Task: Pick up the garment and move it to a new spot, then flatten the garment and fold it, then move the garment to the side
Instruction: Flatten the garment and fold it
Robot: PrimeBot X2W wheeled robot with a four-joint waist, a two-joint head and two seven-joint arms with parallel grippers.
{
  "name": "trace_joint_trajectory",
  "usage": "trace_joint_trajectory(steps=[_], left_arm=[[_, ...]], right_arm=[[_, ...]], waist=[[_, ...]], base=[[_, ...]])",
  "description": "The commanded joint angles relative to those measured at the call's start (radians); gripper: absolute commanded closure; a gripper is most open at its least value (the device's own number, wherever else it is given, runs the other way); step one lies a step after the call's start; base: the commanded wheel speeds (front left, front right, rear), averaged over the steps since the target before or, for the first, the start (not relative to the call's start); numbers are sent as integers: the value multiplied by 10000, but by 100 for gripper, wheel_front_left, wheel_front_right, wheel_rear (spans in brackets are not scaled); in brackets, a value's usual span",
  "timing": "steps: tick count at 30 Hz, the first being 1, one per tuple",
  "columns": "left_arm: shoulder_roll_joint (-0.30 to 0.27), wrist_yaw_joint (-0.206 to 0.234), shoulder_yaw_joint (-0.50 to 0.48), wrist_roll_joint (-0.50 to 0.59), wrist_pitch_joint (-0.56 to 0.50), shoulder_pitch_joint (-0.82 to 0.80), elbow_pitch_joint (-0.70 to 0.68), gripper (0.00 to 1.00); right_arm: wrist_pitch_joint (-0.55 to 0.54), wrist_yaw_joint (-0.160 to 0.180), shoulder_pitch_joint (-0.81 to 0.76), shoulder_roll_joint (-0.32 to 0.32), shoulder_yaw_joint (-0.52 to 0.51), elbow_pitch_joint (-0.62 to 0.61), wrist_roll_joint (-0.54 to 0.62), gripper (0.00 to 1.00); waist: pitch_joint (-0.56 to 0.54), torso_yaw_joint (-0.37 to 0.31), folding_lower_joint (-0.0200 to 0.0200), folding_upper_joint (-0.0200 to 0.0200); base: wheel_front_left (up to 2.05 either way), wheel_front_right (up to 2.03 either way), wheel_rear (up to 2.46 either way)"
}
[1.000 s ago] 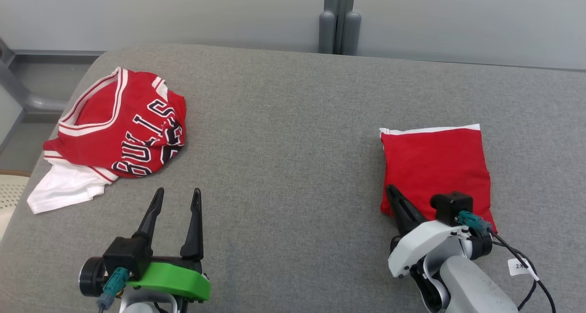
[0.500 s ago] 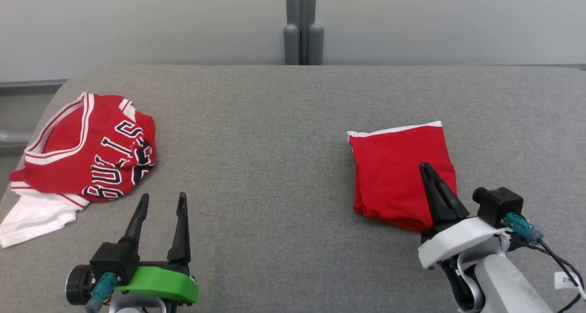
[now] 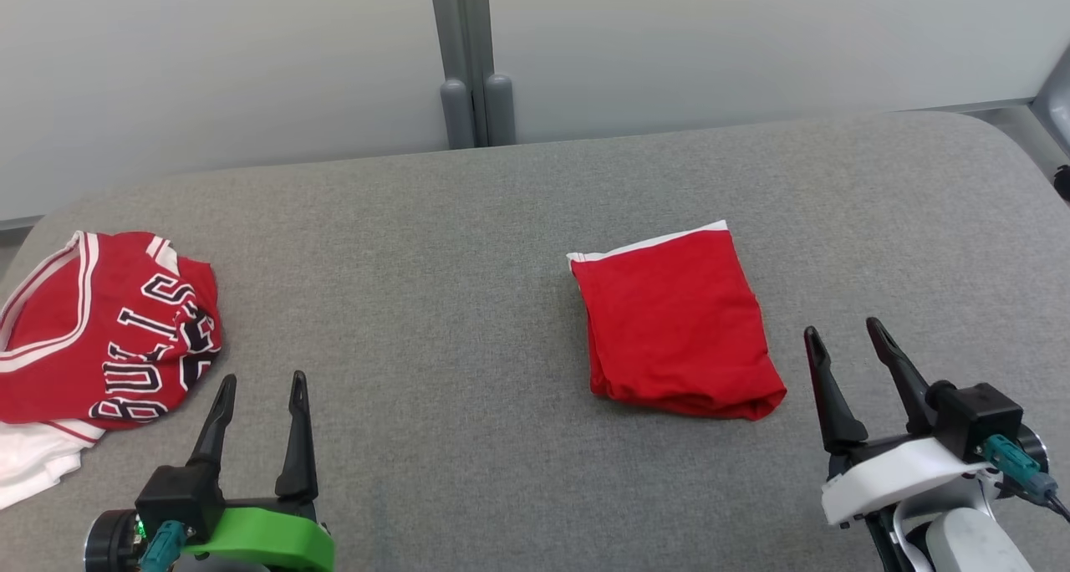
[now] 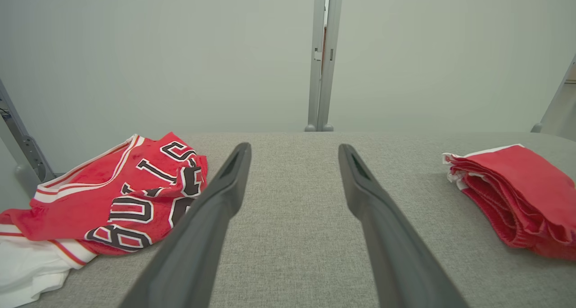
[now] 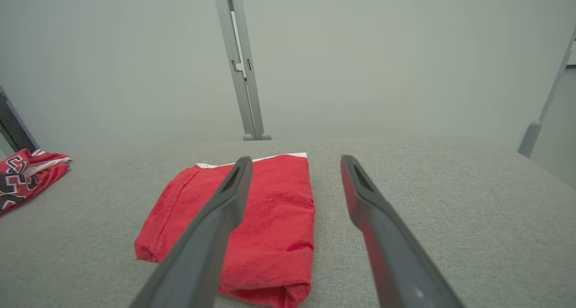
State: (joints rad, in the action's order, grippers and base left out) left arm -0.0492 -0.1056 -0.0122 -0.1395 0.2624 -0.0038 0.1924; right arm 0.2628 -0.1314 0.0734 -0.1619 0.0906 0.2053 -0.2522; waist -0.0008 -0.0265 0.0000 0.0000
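Bright, even light, soft faint shadows, no glare — sharp focus, slight wide-angle bending at wrist-view edges

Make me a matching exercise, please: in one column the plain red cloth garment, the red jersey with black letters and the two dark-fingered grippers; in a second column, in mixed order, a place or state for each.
Column one
1. plain red cloth garment
2. red jersey with black letters
3. left gripper
4. right gripper

Column two
A. open, on a white mount
B. crumpled, at the left end of the grey fabric surface
C. open, on a green mount
D. folded into a neat rectangle

Pairs: 1-D, 2-B, 3-C, 4-A
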Motion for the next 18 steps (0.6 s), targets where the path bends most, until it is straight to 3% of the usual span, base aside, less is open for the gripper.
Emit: trace_joint_trajectory(steps=[1,8,18], left_arm=[[-28,-20,-72,76,35,224,-58,0],[-28,-74,-257,218,35,509,-90,0],[-89,-160,-338,291,35,952,-65,0]], right_arm=[[28,15,-258,41,-140,-112,92,0],[28,15,-975,121,-711,-607,264,0],[28,15,-1316,174,-768,-836,80,0]], waist=[[-108,-105,0,0],[-327,-214,0,0],[-500,-179,0,0]], base=[[0,0,0],[0,0,0],[0,0,0]])
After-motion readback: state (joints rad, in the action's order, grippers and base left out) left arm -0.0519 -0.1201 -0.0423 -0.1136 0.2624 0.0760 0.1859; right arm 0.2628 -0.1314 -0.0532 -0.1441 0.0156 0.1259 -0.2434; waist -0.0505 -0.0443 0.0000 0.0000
